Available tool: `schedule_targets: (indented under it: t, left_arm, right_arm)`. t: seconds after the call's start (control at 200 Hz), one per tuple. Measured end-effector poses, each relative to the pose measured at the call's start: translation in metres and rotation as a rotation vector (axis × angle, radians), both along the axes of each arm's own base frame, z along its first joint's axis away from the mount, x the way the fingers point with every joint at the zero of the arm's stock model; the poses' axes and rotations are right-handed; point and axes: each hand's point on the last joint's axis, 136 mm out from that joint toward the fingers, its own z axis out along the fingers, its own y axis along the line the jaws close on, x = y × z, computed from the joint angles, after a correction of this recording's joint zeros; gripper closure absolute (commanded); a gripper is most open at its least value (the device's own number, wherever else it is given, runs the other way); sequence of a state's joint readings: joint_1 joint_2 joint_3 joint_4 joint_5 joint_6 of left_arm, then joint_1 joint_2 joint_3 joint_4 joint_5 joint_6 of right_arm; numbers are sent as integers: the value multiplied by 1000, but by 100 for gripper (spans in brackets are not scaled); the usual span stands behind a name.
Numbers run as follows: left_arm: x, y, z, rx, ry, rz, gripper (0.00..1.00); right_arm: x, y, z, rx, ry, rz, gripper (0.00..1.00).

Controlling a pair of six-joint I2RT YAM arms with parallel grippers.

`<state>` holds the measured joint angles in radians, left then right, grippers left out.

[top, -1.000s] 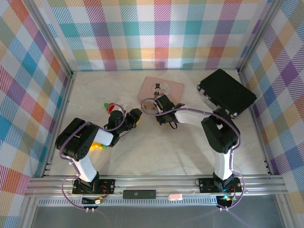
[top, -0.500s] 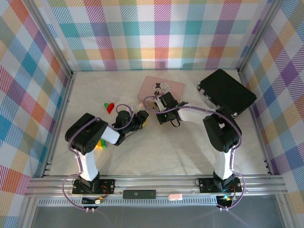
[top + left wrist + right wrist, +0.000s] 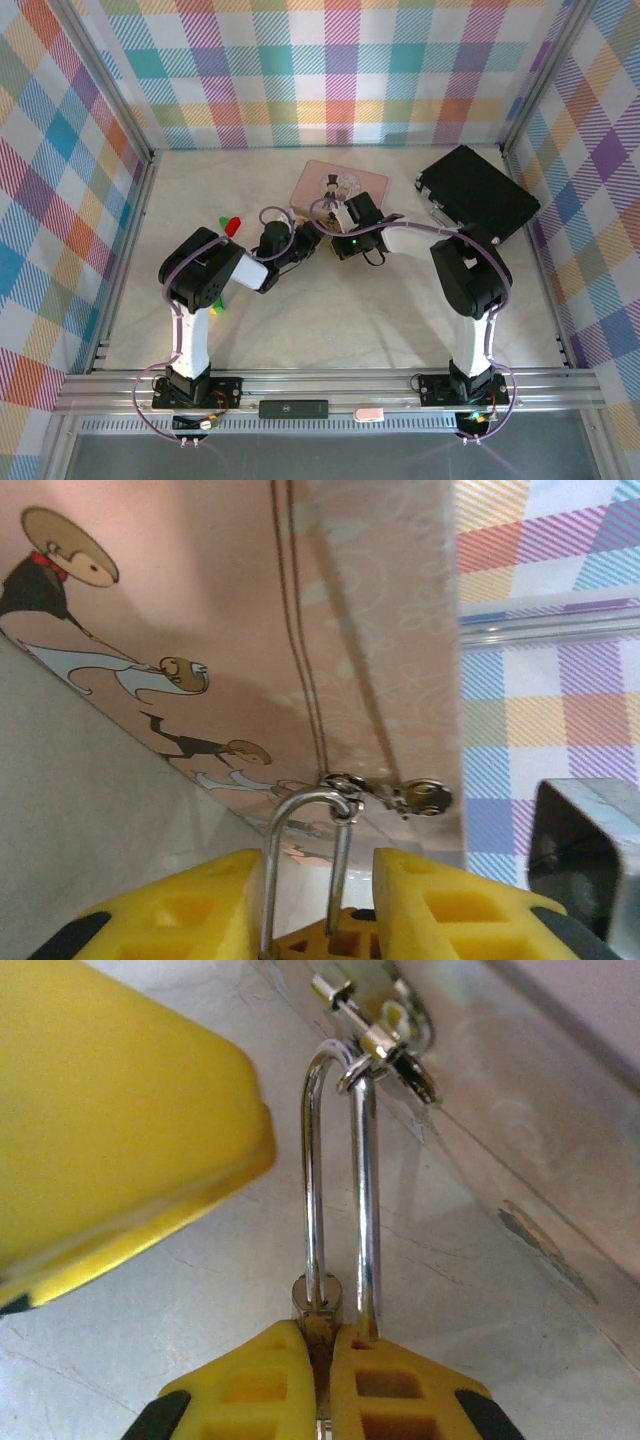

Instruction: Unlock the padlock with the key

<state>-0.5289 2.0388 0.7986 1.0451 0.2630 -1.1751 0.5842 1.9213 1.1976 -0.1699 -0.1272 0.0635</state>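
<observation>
Black-and-white arms [image 3: 200, 275] carry lilac cables [image 3: 503, 285], yellow tool fingers [image 3: 180, 910].

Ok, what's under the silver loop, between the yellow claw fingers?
Just the top of the brass padlock peeks out, pinched by the right claw. The rest of it is hidden between the yellow fingers, keyhole included.

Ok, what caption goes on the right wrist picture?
Right gripper pinching the tiny padlock that is looped through the box clasp.

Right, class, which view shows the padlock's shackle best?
The right wrist view: the whole shackle runs from the box's clasp down into the right claw. The left wrist view shows its upper part; from above it's too small to tell.
</observation>
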Motion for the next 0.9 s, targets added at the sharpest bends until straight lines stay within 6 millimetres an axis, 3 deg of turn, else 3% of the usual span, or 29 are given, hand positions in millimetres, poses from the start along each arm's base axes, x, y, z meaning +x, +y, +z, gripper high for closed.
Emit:
schedule_targets:
  t: [0.475, 0.61, 0.725, 0.78, 0.9]
  left_arm:
    - [0, -8, -13, 59, 27, -23, 84]
    - [1, -9, -18, 70, 30, -28, 100]
    - [2, -9, -18, 76, 25, -30, 100]
    - [2, -9, -18, 77, 24, -30, 100]
    - [2, -9, -18, 78, 24, -30, 100]
  right_arm:
    - [-4, 11, 5, 78, 23, 33, 95]
    - [-4, 10, 5, 84, 29, 27, 96]
    - [-4, 10, 5, 87, 34, 21, 94]
    - [-4, 9, 5, 87, 34, 21, 90]
    - [-4, 9, 6, 92, 39, 13, 64]
